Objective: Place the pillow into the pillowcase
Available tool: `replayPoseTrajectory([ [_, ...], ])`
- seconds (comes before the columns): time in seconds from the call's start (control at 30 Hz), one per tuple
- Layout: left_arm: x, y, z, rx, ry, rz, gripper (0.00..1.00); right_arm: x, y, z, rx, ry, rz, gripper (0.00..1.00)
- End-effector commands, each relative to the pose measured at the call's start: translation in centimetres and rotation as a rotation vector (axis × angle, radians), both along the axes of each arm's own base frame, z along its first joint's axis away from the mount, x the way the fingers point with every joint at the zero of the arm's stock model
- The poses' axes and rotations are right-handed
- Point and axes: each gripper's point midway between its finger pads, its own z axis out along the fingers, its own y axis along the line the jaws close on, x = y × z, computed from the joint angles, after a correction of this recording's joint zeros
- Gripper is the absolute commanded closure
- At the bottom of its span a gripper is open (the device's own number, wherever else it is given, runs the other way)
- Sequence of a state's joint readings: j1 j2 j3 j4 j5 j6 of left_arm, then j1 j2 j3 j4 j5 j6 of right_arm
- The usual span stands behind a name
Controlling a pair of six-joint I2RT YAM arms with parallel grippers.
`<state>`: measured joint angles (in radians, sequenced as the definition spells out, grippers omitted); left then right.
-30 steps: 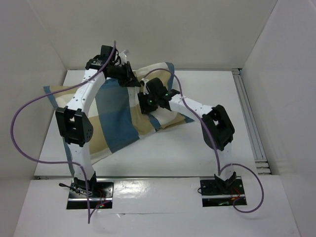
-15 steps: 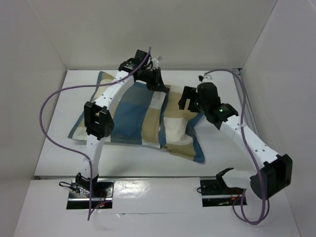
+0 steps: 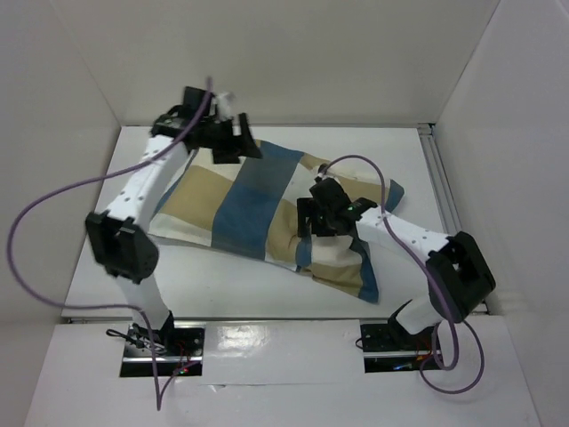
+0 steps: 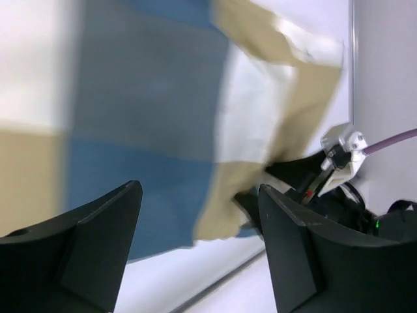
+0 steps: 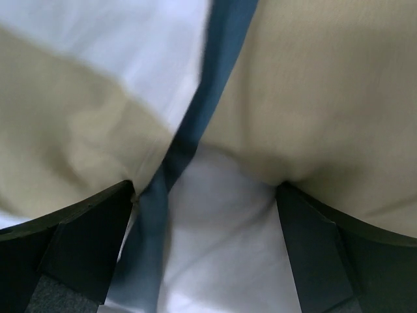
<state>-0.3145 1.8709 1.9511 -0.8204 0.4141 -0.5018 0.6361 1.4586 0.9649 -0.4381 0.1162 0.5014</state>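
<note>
The blue, tan and cream checked fabric pillowcase (image 3: pixel 258 200) is laid across the white table (image 3: pixel 222 286). The left claw (image 3: pixel 233 145) is spread at its far edge, and the right claw (image 3: pixel 307 231) is spread over its right half.

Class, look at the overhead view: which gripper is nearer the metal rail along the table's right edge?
Right. The right gripper hangs over the pillowcase's right half, toward the rail. The left gripper is at its far left corner, much farther away.
</note>
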Motion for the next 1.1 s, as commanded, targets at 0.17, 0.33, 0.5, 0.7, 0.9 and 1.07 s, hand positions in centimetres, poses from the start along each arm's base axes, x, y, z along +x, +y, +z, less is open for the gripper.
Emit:
replayPoseTrajectory([
  [0.17, -5.7, 19.5, -5.4, 0.078, 0.156, 0.603, 0.13, 10.3, -3.0, -1.7, -0.079, -0.074, -0.192, 0.01],
  [0.33, -10.9, 24.0, -11.4, 0.077, 0.307, 0.791, 0.05, 13.6, -2.2, 3.9, -0.020, -0.178, -0.194, 0.00],
  [0.5, -13.6, 28.2, -13.7, 0.132, 0.350, 0.995, 0.00, 12.6, -4.8, 10.7, 0.048, -0.311, -0.261, 0.00],
  [0.7, -11.9, 31.0, -15.0, 0.077, 0.304, 1.094, 0.00, 8.4, -8.9, 10.7, 0.135, -0.279, -0.326, 0.00],
  [0.9, -9.2, 29.9, -17.3, -0.040, 0.362, 1.039, 0.06, 2.6, -12.9, 5.9, 0.244, -0.095, -0.501, 0.00],
  [1.07, -8.5, 29.4, -18.9, -0.080, 0.410, 1.015, 0.26, -1.6, -16.3, 1.9, 0.246, -0.019, -0.725, 0.00],
])
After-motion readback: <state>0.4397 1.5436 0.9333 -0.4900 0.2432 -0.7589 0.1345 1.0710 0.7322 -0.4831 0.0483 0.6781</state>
